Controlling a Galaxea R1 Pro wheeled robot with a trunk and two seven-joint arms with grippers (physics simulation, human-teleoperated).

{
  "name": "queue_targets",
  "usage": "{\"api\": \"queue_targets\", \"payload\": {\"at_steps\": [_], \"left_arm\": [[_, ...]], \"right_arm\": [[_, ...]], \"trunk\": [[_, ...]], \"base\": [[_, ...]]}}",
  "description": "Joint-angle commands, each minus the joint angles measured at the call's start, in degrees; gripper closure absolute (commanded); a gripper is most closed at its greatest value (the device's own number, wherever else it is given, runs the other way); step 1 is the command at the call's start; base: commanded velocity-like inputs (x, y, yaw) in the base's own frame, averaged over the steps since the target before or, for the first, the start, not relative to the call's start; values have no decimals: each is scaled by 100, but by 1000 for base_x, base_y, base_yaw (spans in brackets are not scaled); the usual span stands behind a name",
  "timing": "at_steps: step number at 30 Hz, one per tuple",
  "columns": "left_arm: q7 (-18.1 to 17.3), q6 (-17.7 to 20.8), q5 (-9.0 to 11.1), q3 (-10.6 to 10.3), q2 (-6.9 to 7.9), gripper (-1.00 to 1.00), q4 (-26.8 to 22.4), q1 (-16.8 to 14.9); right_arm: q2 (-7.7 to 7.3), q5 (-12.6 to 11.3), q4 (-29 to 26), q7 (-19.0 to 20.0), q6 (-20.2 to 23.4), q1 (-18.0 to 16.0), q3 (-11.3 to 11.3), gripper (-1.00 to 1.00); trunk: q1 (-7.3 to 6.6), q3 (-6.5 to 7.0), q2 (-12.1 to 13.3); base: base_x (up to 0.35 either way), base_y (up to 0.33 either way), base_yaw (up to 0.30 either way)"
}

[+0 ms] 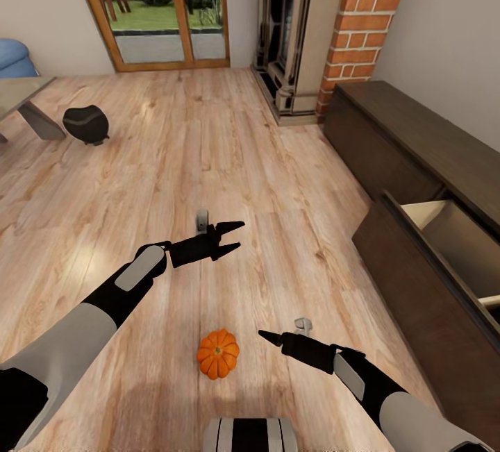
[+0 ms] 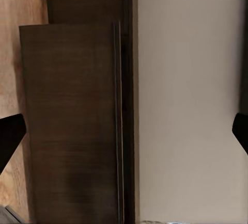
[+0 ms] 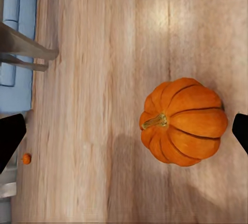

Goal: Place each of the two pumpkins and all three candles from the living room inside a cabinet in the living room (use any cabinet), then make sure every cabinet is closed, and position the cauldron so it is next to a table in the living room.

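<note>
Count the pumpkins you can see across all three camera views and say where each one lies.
2. One pumpkin lies on the wood floor beside the right gripper. A second, distant pumpkin lies on the floor near the blue sofa. Others may be hidden.

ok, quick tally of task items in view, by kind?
Pumpkins: 2, near pumpkin on the floor, far pumpkin tiny, likely one
Cauldron: 1
Cabinet: 1, with a drawer open
Table: 1
Candles: 0
Total: 5
</note>
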Motion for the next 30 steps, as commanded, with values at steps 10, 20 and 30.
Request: {"api": "queue_targets", "payload": {"at_steps": [10, 20, 30], "left_arm": [[3, 1, -4, -2, -17, -100, -4, 0], [0, 1, 3, 11, -14, -100, -26, -9], [1, 1, -4, 5, -18, -100, -29, -9]], "right_arm": [[-24, -60, 75, -31, 152, 0, -39, -100], [-20, -44, 66, -51, 954, -38, -42, -100], [-30, 16, -13, 14, 953, -80, -41, -100]], "trunk": [[25, -222, -14], [51, -444, -27], [77, -665, -40]], "base": [[0, 0, 0], [0, 0, 0], [0, 0, 0]]}}
